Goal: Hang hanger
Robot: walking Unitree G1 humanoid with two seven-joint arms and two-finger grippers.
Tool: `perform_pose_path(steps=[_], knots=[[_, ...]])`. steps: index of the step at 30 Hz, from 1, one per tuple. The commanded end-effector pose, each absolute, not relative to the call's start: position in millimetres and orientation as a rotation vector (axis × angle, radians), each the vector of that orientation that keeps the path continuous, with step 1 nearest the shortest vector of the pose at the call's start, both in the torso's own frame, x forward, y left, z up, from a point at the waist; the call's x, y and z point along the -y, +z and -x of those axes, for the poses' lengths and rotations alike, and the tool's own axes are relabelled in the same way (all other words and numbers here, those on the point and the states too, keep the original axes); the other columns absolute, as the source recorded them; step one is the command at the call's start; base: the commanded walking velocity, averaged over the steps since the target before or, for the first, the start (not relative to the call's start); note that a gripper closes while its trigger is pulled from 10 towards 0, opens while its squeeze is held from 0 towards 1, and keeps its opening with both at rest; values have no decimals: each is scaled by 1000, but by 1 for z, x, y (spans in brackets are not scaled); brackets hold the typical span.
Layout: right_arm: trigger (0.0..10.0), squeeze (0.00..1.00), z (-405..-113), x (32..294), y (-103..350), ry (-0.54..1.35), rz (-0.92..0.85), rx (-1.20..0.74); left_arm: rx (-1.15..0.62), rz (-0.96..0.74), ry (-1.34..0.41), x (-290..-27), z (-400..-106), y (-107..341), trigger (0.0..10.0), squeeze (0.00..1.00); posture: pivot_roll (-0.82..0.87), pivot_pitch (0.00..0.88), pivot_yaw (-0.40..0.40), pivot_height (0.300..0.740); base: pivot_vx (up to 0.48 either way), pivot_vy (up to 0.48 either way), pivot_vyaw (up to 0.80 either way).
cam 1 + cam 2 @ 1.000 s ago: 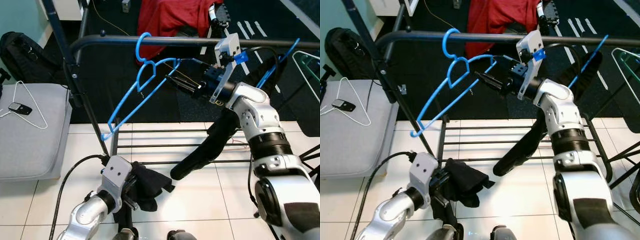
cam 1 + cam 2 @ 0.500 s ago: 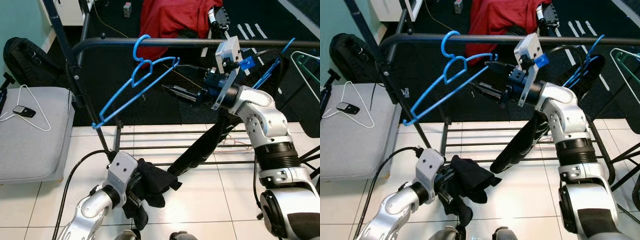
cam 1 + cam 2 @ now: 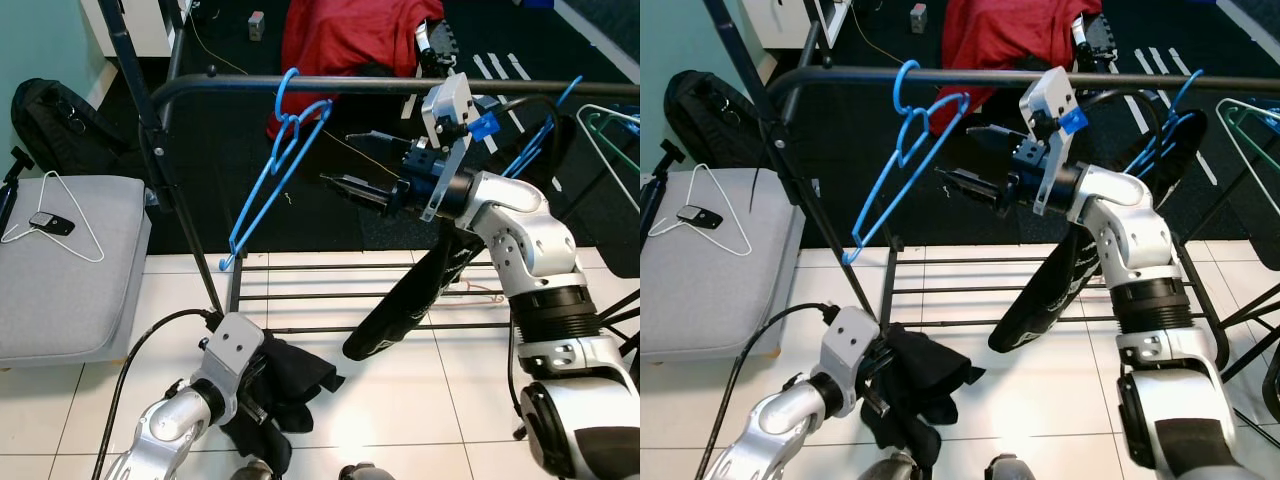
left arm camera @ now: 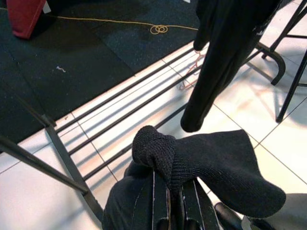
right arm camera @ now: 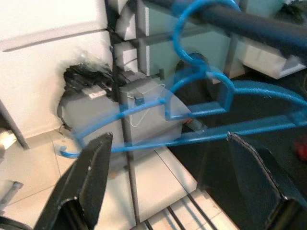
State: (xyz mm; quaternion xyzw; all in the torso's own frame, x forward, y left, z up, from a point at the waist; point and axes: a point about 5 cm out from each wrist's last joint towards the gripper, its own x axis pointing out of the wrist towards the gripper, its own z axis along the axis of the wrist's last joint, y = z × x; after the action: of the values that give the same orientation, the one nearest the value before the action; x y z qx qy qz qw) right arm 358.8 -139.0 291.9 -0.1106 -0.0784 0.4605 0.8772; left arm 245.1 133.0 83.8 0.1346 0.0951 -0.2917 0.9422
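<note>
The blue hanger [image 3: 276, 170] is hooked over the dark rail [image 3: 380, 86] in the upper middle of the left eye view, its hook wrapped around the rail left of centre. Its long axis is steeply tilted: from the hook it slants down toward the lower left, and the low tip is seen near the rack's slanted post [image 3: 165, 170] (the hanger appears blurred in the right wrist view). It is touched by neither pincer.

The right pincer [image 3: 352, 162] is held just right of the hanger, at centre frame, with its two black fingers spread apart and nothing between them; it is pointed leftward at the hanger. A black garment [image 3: 420, 290] is draped below the right arm, down to the rack's floor bars.

In the lower left, the left pincer [image 4: 169, 201] is pressed together on a black cloth [image 4: 206, 163] above the white tiled floor [image 3: 420, 400]. A white wire hanger [image 3: 55, 215] and a small dark device lie on the grey cushion [image 3: 60, 290] at far left. A red garment [image 3: 350, 35] is seen beyond the rail at the top.
</note>
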Motion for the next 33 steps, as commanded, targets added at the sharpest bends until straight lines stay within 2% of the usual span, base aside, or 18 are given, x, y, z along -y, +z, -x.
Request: perform_pose_path(steps=[1,2,9,16,17,25,31,33], knots=[[10000,0,-360,140,289,924,255,131,-206,-291,-592,-138,-243,81,10000,0,-98,192,-20,740,0,0,0],[10000,0,-364,140,286,843,266,92,-208,-293,-594,-138,-244,80,10000,0,-102,191,-14,740,0,0,0],[10000,0,-371,130,282,712,223,54,-213,-310,-609,-138,-247,80,10000,0,-96,194,-8,740,0,0,0],[10000,0,-370,122,289,737,150,68,-218,-313,-610,-139,-247,80,10000,0,-96,194,-8,740,0,0,0],[10000,0,-367,117,295,777,92,78,-221,-312,-610,-140,-247,79,10000,0,-93,195,-11,740,0,0,0],[10000,0,-352,105,312,905,-33,91,-231,-309,-608,-142,-248,77,10000,0,-99,195,-7,740,0,0,0],[10000,0,-352,103,308,907,-29,62,-234,-310,-609,-143,-248,76,10000,0,-98,195,-8,740,0,0,0],[10000,0,-358,103,298,878,29,19,-233,-312,-610,-142,-249,76,10000,0,-96,195,-11,740,0,0,0]])
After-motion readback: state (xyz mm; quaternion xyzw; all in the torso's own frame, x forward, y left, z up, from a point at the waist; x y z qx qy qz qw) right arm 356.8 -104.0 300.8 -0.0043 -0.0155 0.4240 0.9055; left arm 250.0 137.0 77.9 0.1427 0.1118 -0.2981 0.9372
